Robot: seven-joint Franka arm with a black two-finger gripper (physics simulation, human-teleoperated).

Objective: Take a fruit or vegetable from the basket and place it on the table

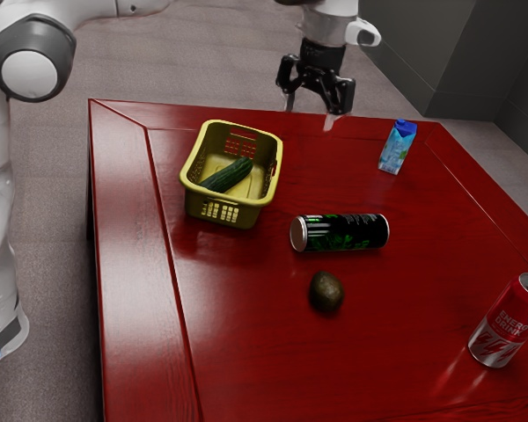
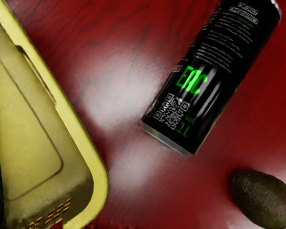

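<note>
Gripper (image 1: 310,111): one, black, raised clear of the table (image 1: 246,330); fingers spread, nothing between them, as suits a hand with its pick still to make.

Cucumber (image 1: 227,176): one, dark green, the task's thing; lying slantwise inside the basket (image 1: 247,216), lower than the rim, untouched. The walls probably keep it from rolling off. A grip across its narrow width, pads along its two long sides, would likely serve best.

Basket: one, yellow, open-topped, upright, pierced walls. The raised rim is the chief edge to mind; fingers should go down inside it and the cucumber come straight up before any sideways travel, or an end may catch and drag the basket.

Avocado (image 1: 326,292): one, resting on the table outside the basket (produce, yes, but not the basket's, so best left alone).

Black can (image 1: 340,233): one, on its side, between basket and carton (image 1: 398,147); free to roll if nudged.

Carton: one, blue, upright, near the far edge.

Red can (image 1: 508,320): one, upright, toward the exterior view's right.

Open room: bare table between basket and carton, beyond the black can; more on the near side of the basket, beside the avocado. Either would seem to take the cucumber lying flat, away from the edges.
</note>
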